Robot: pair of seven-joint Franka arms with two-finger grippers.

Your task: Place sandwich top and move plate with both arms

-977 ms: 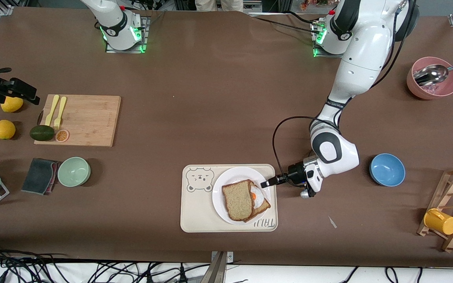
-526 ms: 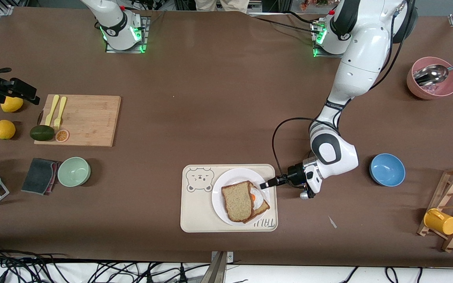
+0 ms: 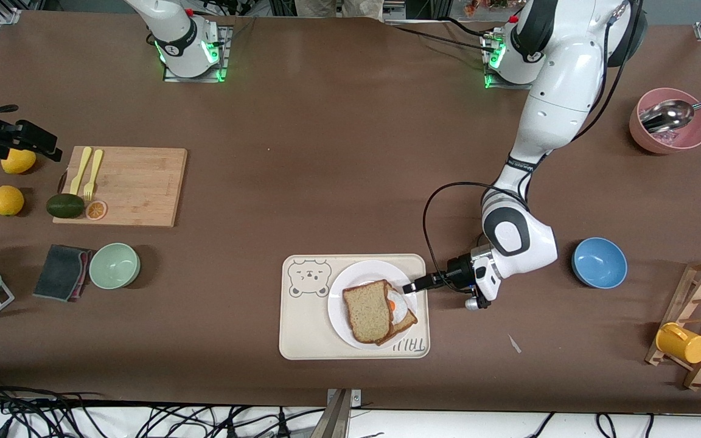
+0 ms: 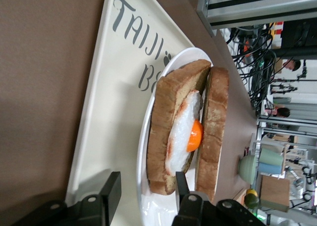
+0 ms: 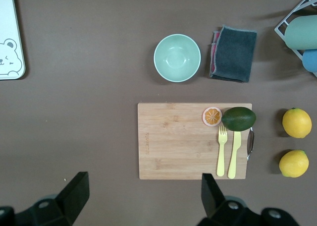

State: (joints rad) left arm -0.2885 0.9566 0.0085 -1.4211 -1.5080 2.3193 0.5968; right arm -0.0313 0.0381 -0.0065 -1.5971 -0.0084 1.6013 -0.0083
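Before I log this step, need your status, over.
Left claw open at round white plate rim. Right claw open over wooden board. Speckled bread top sits offset on egg.

— What's down at the right arm's end of the table?
— A cutting board (image 3: 120,186) carrying two yellow forks (image 3: 87,170), an avocado (image 3: 64,205), an orange slice (image 3: 96,210); two lemons (image 3: 7,200) by the table edge; a green bowl (image 3: 114,265) beside a grey cloth (image 3: 62,272)
— And the left arm's end?
— A blue bowl (image 3: 599,262), a pink bowl (image 3: 669,128) holding a spoon (image 3: 670,114)
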